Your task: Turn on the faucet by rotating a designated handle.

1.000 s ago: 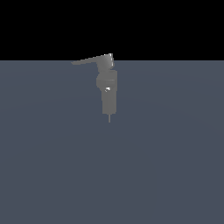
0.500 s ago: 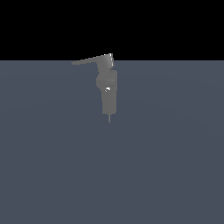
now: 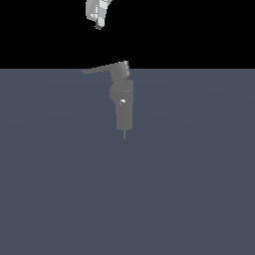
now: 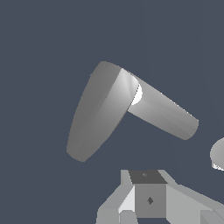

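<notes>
The grey faucet [image 3: 123, 107] stands upright on the dark floor, with a white spot on its body and a thin pin tip at the low end. Its handle [image 3: 103, 68] is a flat tapering lever that projects from the top block toward the exterior view's left. My gripper [image 3: 98, 22] hangs well above the handle, apart from it, and its fingers look closed together with nothing between them. The wrist view looks down on the broad tapering handle [image 4: 98, 113] and the faucet's round body [image 4: 164, 114], with my fingers [image 4: 148, 199] at the picture's edge, clear of both.
The flat dark grey floor [image 3: 189, 189] spreads all round the faucet. A pale rounded shape [image 4: 218, 155] shows at the edge of the wrist view; I cannot tell what it is.
My gripper has come into the exterior view at the top, above the handle. The faucet and handle have not moved.
</notes>
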{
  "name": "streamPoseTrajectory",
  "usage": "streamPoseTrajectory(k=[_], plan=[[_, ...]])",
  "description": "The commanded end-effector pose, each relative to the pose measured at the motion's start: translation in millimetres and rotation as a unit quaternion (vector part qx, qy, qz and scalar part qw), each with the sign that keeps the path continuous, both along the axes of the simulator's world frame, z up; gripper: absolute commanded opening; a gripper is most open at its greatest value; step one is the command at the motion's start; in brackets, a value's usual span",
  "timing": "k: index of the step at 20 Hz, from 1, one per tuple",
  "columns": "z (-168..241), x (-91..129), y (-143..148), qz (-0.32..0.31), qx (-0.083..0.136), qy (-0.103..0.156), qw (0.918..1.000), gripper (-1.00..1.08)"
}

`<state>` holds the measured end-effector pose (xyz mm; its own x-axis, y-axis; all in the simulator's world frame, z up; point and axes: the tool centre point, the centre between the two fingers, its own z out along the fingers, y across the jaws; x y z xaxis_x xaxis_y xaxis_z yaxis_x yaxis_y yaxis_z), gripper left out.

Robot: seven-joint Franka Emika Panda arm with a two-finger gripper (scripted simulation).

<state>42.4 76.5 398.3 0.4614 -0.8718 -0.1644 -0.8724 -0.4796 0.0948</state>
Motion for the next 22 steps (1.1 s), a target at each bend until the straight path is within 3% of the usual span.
streamPoseTrajectory(k=[1, 12, 22], plan=[[-13.2, 14.3, 5.2, -0.032, -0.008, 0.006, 0.9994, -1.0], [-78.7, 66.7, 32.2, -0.162, -0.052, 0.025, 0.9851, -1.0], [-123.8, 90.4, 52.5, -0.232, -0.084, 0.03, 0.9686, -1.0]])
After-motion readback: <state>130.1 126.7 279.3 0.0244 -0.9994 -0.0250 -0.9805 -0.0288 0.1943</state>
